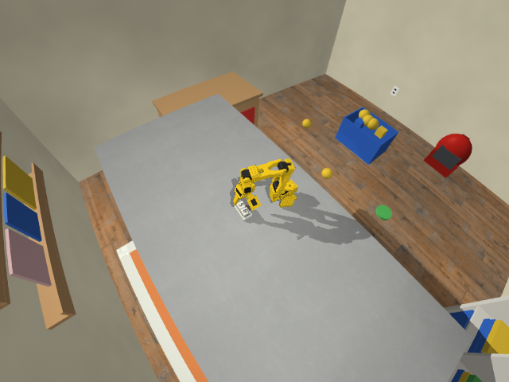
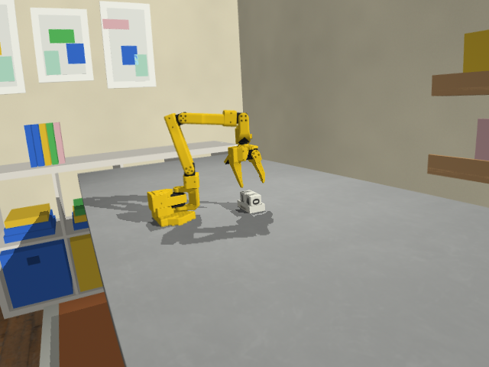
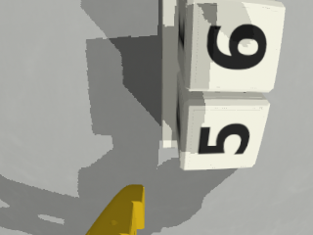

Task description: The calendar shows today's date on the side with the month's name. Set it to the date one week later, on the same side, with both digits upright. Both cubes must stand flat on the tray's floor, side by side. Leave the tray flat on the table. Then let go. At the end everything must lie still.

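Note:
The white tray [image 2: 255, 208] [image 3: 167, 93] lies flat on the table. Two white cubes sit in it side by side. The cube with 6 on top [image 1: 245, 211] [image 3: 235, 49] is next to the cube with 5 on top [image 1: 240, 204] [image 3: 222, 139]. The nearer cube in the exterior view shows a 0 on its end face [image 2: 255, 200]. The cubes' month-side faces are too foreshortened to read in the wrist view. My gripper [image 2: 252, 184] is open and empty, above the cubes. Only one finger shows in the wrist view.
The arm's yellow base [image 1: 287, 197] [image 2: 173, 215] stands on the grey table [image 1: 287, 287] [image 2: 296, 276], beside the tray. The arm's shadow falls across the table around the tray.

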Controlling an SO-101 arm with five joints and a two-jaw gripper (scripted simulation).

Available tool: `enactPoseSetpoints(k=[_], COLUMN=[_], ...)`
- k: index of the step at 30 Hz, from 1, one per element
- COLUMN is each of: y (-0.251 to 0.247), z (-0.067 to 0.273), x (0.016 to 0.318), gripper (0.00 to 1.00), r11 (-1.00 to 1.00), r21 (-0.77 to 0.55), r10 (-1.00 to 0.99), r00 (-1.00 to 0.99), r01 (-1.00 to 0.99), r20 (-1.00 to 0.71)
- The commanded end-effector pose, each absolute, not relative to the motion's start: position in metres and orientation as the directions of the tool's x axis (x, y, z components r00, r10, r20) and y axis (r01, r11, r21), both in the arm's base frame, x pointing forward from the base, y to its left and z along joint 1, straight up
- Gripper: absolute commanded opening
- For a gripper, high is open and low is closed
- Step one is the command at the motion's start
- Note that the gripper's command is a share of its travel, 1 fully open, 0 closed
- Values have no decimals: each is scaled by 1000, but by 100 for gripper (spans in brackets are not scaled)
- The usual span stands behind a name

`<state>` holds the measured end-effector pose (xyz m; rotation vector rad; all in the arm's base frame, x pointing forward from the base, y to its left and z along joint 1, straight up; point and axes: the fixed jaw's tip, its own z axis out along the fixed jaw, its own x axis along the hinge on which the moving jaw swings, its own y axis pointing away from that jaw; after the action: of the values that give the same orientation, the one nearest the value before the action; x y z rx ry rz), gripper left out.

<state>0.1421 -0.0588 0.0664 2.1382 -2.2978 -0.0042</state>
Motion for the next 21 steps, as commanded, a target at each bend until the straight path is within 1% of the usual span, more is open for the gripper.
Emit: enactPoseSetpoints(k=[1,12,21], y=[-62,-62,-62], z=[71,70,63], x=[146,146,147], gripper=[35,35,35], r11=[88,88,88], r21=[-25,-25,-25], r10=[-996,-996,-996], r00=[-88,-88,-88], r01=[-996,-996,-996], r20=[8,8,8])
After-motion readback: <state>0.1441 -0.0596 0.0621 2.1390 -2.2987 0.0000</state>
